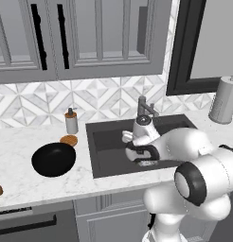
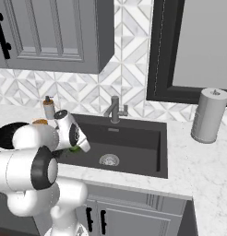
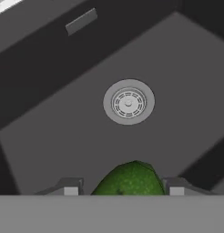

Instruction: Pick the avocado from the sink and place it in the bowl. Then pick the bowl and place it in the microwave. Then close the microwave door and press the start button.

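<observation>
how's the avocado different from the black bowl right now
The avocado is small and bright green; the bowl is wide, shallow and glossy black. The avocado sits between the gripper fingers over the sink; the bowl rests on the counter beside the basin. Both are rounded.

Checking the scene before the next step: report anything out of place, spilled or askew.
Nothing stands out. The avocado sits between the gripper fingertips over the sink, and the bowl rests upright on the counter.
</observation>
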### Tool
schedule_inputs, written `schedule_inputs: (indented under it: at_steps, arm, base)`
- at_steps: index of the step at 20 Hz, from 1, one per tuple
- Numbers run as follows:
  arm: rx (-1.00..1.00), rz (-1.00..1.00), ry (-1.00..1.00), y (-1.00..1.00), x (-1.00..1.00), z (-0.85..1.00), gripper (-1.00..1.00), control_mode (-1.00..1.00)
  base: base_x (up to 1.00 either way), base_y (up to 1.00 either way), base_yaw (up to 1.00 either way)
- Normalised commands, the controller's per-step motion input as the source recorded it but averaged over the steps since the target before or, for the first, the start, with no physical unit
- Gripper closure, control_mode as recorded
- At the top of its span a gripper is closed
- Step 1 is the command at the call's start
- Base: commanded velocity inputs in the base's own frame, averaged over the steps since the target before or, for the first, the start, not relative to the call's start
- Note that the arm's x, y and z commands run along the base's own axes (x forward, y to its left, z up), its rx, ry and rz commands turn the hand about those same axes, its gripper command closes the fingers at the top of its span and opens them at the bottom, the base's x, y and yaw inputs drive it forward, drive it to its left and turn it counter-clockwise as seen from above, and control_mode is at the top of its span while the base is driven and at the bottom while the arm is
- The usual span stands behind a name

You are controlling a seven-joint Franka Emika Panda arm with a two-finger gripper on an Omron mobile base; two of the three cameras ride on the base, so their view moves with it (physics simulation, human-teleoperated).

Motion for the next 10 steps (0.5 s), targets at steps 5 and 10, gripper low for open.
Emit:
schedule_inputs:
  at_steps: [5,10]
  arm:
    - [0.00,-0.05,0.00,0.31,-0.28,1.00,1.00,-1.00]
    - [0.00,0.00,0.03,0.63,-0.13,1.00,1.00,-1.00]
  base:
    - [0.00,0.00,0.00]
    - [0.00,0.00,0.00]
